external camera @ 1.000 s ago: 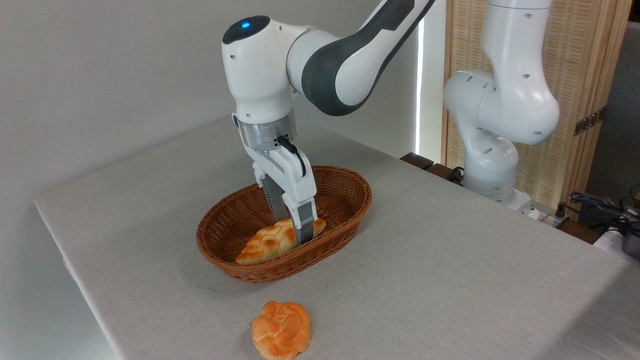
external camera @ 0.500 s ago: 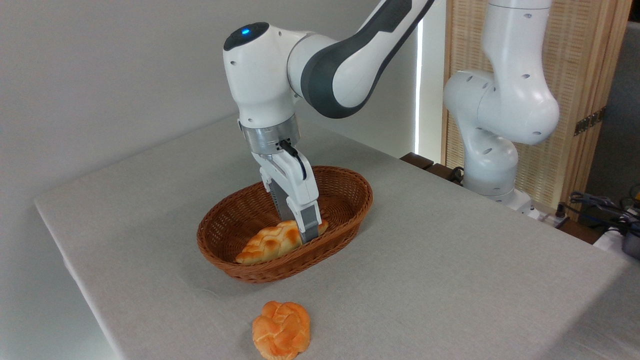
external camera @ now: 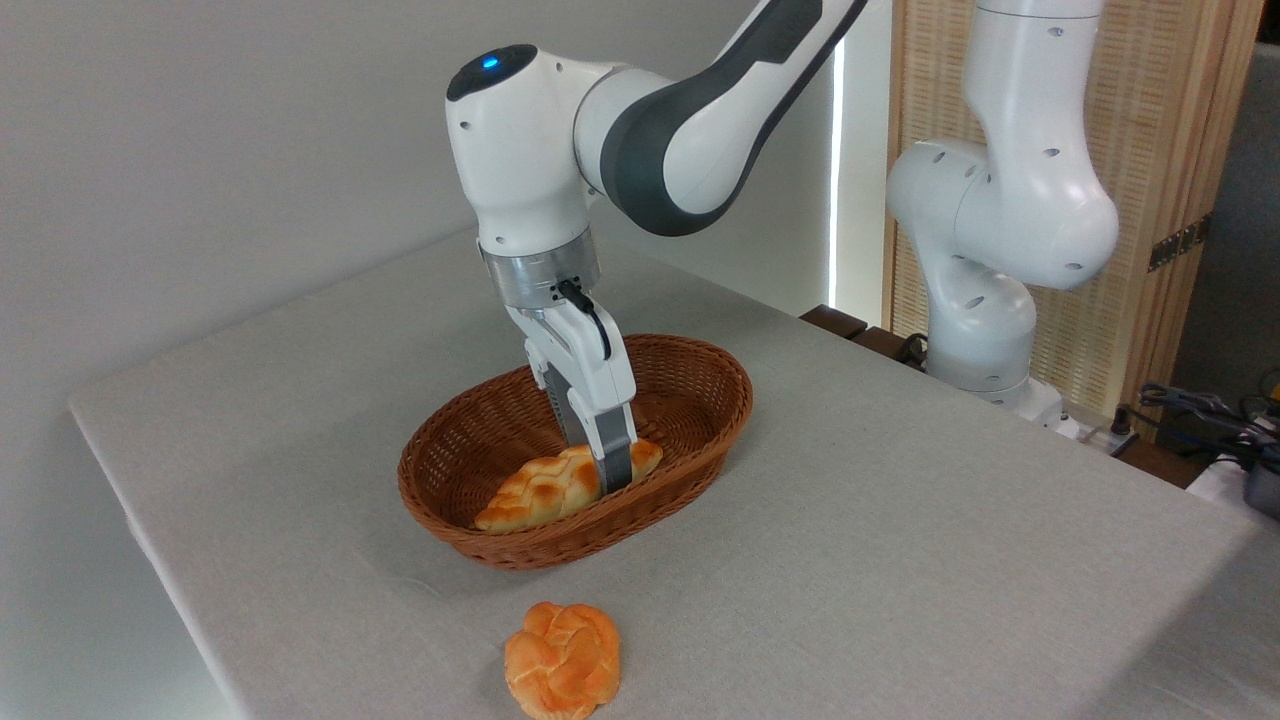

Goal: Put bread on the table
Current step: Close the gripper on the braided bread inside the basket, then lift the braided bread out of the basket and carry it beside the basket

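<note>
In the last second the pincer began closing on the bread and nudged loaf and basket toward three o'clock, neither yet lifted to the bench.

Arm: glossy white rounded shells, dark grey bands at joints, small round screw recesses dotting casings. Blue light on dark cap atop wrist housing. Below wrist housing: brushed silver ring, short black cable looped beside it. Gripper: white body, grey fingers.
</note>
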Robot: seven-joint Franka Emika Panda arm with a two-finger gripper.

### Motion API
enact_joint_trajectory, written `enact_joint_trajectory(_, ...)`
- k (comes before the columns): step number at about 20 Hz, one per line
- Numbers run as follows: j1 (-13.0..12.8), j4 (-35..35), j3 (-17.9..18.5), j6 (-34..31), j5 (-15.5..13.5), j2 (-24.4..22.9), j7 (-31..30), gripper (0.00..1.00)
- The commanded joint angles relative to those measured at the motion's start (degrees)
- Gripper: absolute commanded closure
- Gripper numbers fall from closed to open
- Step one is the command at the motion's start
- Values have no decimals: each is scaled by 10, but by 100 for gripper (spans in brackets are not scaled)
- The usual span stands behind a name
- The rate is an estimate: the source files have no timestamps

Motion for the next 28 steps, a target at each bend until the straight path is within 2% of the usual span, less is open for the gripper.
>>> enact_joint_trajectory(1,-1,-1,5,0,2,-3,6,61)
enact_joint_trajectory(5,-2,22,5,-33,-32,-8,5,61)
enact_joint_trajectory(9,-2,101,5,-130,-85,-8,6,58)
enact_joint_trajectory(11,-1,125,12,-143,-103,-8,6,56)
enact_joint_trajectory(13,5,133,17,-154,-106,-8,9,56)
enact_joint_trajectory(16,5,143,51,-207,-83,-14,46,52)
enact_joint_trajectory(17,5,144,68,-220,-66,-18,69,51)
enact_joint_trajectory(21,5,139,130,-250,31,-21,147,51)
enact_joint_trajectory(23,6,139,156,-250,60,-16,171,51)
enact_joint_trajectory(27,5,129,207,-242,79,-7,213,50)
enact_joint_trajectory(28,5,123,210,-238,79,-2,213,42)
